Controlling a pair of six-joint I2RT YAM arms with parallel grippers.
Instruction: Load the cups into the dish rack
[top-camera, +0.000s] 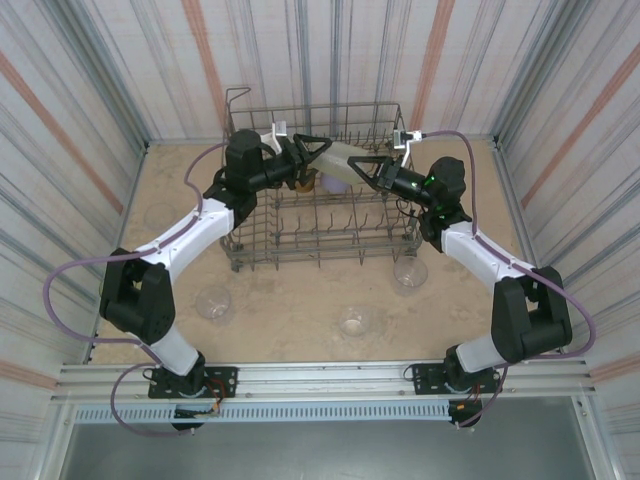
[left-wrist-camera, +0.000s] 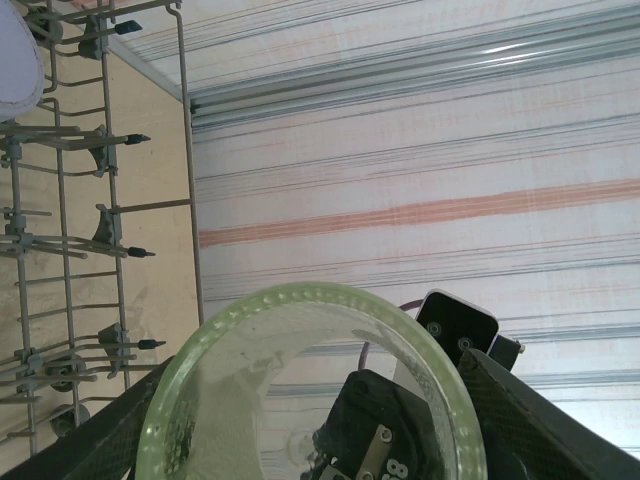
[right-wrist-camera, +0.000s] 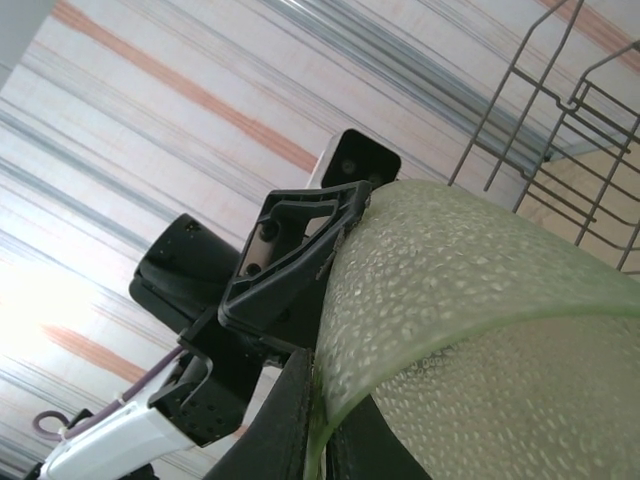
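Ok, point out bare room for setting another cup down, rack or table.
The dish rack has bare near rows of tines, in front of the lavender cup. On the table, an open patch lies between the left clear cup and the middle clear cup. Crowded: the rack's far rows, where the left gripper and right gripper meet at the yellow-green cup.

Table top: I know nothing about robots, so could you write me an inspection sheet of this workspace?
Surface: tan table, no spills seen.
Job's things: dish rack at the far middle; yellow-green cup held above it; lavender cup in the rack; three clear cups on the table in front.
Clutter: nothing seen.
Claws: left claw grips the yellow-green cup across its wall; right claw pinches its rim.
Cables: lilac cables loop beside both arms, off the rack.
Surroundings: striped walls on three sides; metal rail along the near edge.
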